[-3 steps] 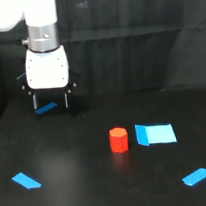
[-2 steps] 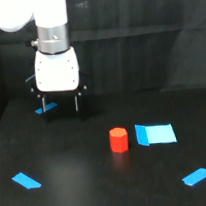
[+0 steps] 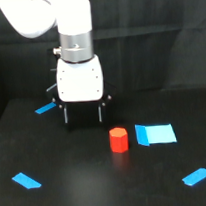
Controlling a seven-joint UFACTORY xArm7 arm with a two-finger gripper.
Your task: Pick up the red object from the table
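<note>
black curtain hangs behind the flat matte black table (image 3: 98,191), and our small red-orange hexagonal block (image 3: 118,140) stands upright near its middle, just beside a flat blue tape rectangle (image 3: 155,134). our white arm's fingers (image 3: 83,114) hang spread apart, empty, toward the back edge and short of the block. we judge that descending from here would miss, or clip the block's top and tip it.
</note>
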